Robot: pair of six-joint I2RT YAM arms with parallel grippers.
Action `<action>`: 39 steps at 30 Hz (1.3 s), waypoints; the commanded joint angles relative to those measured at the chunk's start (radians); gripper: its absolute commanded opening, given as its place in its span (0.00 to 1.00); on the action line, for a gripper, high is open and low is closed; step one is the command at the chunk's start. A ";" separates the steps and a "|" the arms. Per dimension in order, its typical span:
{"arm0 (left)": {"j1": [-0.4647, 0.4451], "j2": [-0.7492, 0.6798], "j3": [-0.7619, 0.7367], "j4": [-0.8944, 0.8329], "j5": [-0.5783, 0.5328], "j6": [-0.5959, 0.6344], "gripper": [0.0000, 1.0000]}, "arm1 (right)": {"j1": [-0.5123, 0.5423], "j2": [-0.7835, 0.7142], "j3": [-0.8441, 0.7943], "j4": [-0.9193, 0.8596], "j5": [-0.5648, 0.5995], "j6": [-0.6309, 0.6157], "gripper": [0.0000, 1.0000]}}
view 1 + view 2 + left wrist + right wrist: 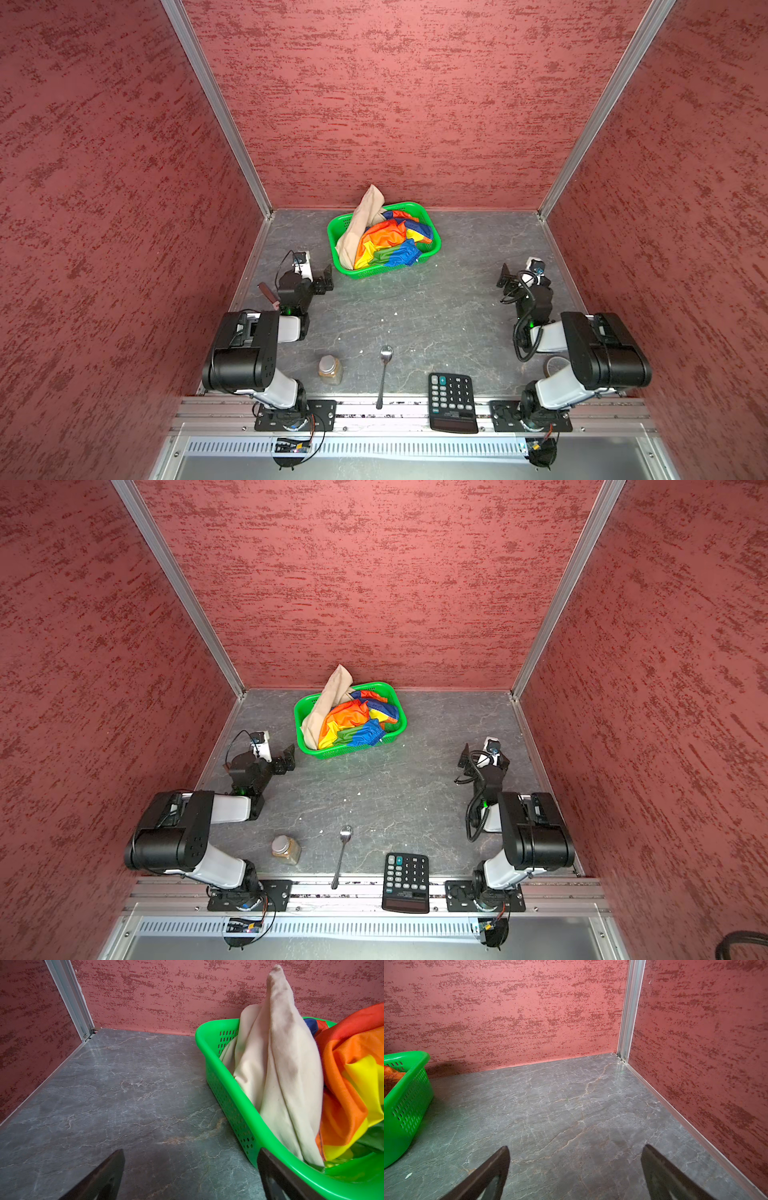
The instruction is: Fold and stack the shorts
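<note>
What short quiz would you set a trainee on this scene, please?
1. True or false: the beige shorts and the rainbow shorts both sit in the green basket.
2. What lies between the jar and the calculator? A) spoon B) fork C) pen
3. Fill in: the left gripper and the right gripper are both ____.
Key: 1 true; 2 A; 3 open.

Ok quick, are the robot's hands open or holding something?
Left gripper: open, holding nothing.
Right gripper: open, holding nothing.
</note>
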 commanded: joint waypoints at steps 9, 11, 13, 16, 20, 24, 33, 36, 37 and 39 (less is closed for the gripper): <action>-0.121 -0.194 0.593 -1.165 -0.701 -0.586 0.99 | 0.235 -0.282 0.348 -0.720 0.398 0.026 0.99; -0.099 -0.173 0.675 -1.283 -0.669 -0.666 1.00 | 0.263 -0.244 0.471 -0.919 0.364 0.112 0.99; -0.052 -0.144 0.713 -1.268 -0.462 -0.618 0.99 | 0.279 -0.200 0.556 -1.023 0.288 0.159 0.99; -0.009 -0.054 0.786 -1.298 -0.215 -0.616 0.98 | 0.294 -0.105 0.680 -1.134 0.075 0.216 0.92; -0.040 0.107 0.877 -1.303 -0.065 -0.590 0.86 | 0.308 0.035 0.818 -1.220 -0.138 0.351 0.78; -0.116 0.234 0.935 -1.293 -0.022 -0.594 0.76 | 0.318 0.094 0.868 -1.247 -0.208 0.448 0.76; -0.240 0.369 0.972 -1.332 0.015 -0.644 0.18 | 0.317 0.099 0.917 -1.353 -0.239 0.540 0.80; -0.309 0.338 0.959 -1.362 0.026 -0.701 0.13 | 0.317 0.099 0.935 -1.403 -0.234 0.571 0.82; -0.339 0.325 0.956 -1.374 0.034 -0.727 0.12 | 0.318 0.101 0.944 -1.422 -0.234 0.582 0.83; -0.405 0.314 0.957 -1.396 0.061 -0.778 0.12 | 0.316 0.106 0.952 -1.448 -0.243 0.595 0.84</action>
